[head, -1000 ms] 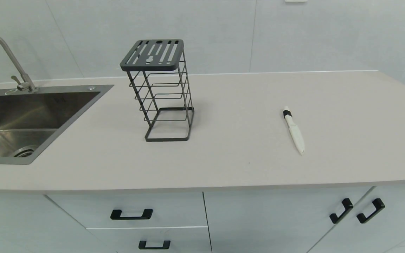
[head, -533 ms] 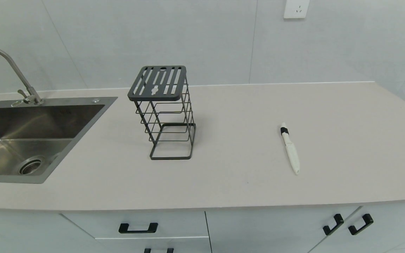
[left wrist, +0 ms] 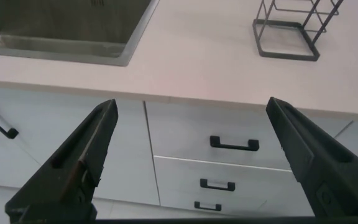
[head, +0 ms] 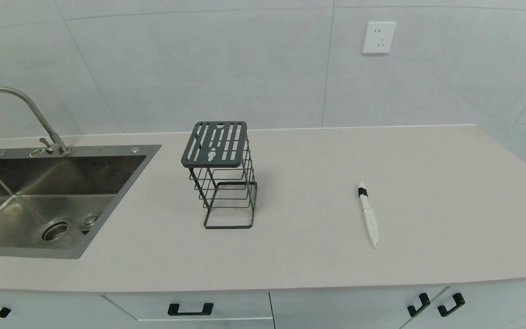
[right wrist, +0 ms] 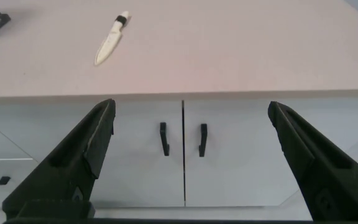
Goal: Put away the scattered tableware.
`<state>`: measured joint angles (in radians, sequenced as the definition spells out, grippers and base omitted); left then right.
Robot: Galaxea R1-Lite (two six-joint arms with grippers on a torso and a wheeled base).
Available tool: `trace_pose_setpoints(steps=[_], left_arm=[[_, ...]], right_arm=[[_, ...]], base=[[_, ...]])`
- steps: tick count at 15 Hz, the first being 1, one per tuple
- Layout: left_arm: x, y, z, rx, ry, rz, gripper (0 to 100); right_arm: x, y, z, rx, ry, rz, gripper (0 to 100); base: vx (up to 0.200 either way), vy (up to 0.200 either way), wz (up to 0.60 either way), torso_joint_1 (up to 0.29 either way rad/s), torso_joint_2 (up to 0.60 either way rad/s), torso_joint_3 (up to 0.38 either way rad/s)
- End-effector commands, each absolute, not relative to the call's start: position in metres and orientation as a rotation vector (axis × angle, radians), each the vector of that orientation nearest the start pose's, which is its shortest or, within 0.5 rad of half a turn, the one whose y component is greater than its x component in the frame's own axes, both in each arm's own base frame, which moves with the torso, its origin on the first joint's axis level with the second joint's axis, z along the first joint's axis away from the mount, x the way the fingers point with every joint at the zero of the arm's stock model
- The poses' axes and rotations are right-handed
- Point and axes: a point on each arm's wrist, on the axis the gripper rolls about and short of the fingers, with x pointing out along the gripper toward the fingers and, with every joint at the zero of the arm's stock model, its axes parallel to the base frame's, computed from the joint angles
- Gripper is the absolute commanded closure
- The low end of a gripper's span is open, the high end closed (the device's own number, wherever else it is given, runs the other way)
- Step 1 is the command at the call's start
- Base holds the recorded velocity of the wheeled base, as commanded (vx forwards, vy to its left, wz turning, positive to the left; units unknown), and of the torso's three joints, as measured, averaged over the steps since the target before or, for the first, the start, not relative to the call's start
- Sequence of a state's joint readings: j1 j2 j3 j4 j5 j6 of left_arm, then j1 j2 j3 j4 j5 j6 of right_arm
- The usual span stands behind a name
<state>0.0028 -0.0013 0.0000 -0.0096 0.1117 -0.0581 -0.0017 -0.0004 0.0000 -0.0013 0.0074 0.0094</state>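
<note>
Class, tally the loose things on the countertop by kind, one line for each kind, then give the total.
White knife: 1
Black wire rack: 1
Total: 2

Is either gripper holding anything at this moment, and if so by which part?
Nothing is held. The left gripper and right gripper are both open and empty; the white knife lies untouched on the countertop.
</note>
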Motion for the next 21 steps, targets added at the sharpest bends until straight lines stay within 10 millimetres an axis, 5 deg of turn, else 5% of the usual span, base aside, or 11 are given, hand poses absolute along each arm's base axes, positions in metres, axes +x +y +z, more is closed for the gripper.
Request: trace_pose_setpoints(steps=[1,7,21], left_arm=[[-0.0230,0.0024,0.0766,-0.059,-0.014,0.115,0],[-0.0230,0.0024,0.0766,-0.059,-0.014,0.115,0],[-0.0230,0.0024,0.0766,-0.057,-0.014,0.115,0]], right_arm=[[-0.0228,0.0002,0.0756,0.009,-0.002,0.006,0],[-0.0228,0.0002,0.0756,0.009,-0.002,0.006,0],[-0.0228,0.0002,0.0756,0.008,-0.002,0.006,0]], base=[[0.000,0.000,0.00,0.310,-0.61,-0.300],[0.000,0.000,0.00,0.198,-0.38,-0.191],[0.043,0.000,0.00,0.008,0.00,-0.002]])
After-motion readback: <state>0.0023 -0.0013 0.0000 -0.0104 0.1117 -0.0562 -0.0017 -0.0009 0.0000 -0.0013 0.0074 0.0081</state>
